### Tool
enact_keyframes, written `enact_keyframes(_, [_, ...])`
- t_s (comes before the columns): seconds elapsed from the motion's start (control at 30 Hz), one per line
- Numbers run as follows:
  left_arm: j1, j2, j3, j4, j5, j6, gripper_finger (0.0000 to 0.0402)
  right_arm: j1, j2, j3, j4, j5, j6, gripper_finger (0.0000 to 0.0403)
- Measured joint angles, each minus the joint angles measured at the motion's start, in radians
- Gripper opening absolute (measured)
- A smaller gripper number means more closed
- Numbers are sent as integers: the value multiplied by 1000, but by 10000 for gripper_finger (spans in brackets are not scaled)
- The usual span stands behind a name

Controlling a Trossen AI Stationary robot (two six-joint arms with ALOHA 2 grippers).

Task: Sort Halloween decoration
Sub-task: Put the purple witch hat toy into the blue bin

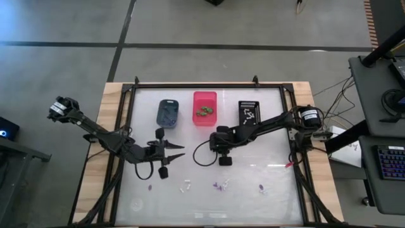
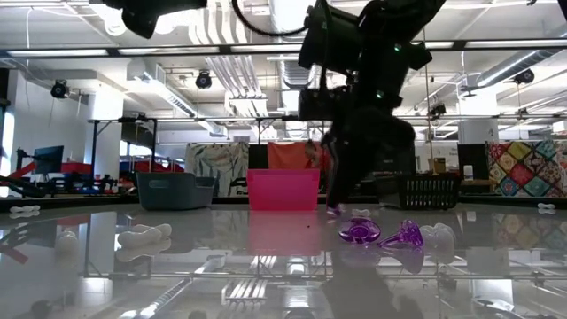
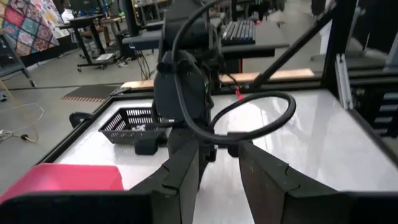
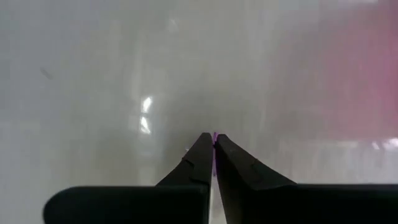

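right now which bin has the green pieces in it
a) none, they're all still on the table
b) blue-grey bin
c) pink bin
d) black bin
c: in the high view the pink bin in the middle of the row holds a cluster of green pieces, while the blue-grey bin shows only dark contents and the black bin holds white ones.

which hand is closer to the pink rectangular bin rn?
Right. The right hand is just below the pink rectangular bin in the high view; the left hand sits farther, down toward the blue-grey bin's side.
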Motion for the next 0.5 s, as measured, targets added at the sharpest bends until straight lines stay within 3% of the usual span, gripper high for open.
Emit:
enact_keyframes(0.27, [-2, -123, 0, -3, 0, 8, 98, -38, -3, 0, 395, -118, -24, 8])
enact_keyframes(0.5, [-2, -232, 0, -14, -1, 57, 98, -84, -3, -5, 888, -103, -25, 8])
